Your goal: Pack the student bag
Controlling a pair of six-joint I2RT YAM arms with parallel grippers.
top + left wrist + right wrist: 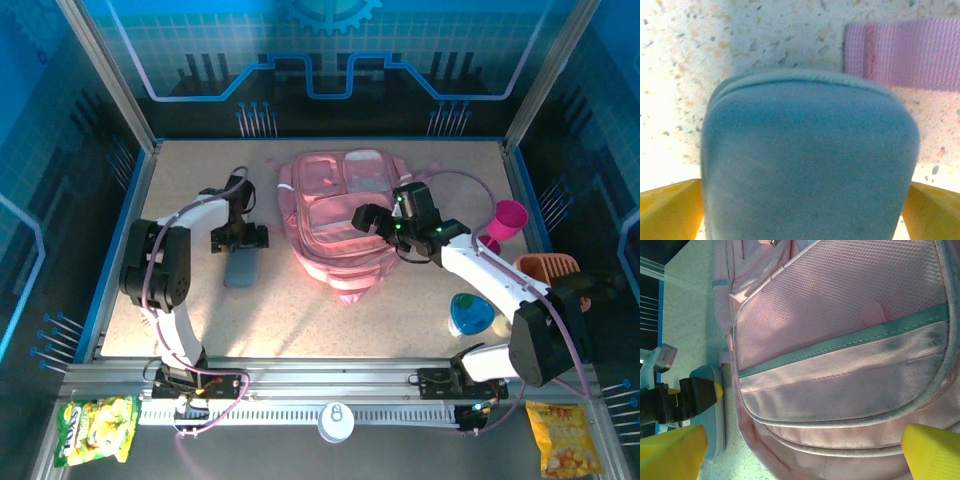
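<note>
Top cam: fixed high, behind the arm bases, looks down & fwd over the whole tabletop [300,330]; widest, farthest view. Left wrist cam: v. close, faces down at the grey-blue pouch [810,160], its own yellow fingertips [670,207] in the bottom corners, pink strap [905,57] top right. Right wrist cam: close over the student bag [840,340], looks across its front twd the left arm's side. Shared: pouch in all 3 views; bag in top & right wrist; right wrist cam also catches the left hand [692,396] by the pouch.
</note>
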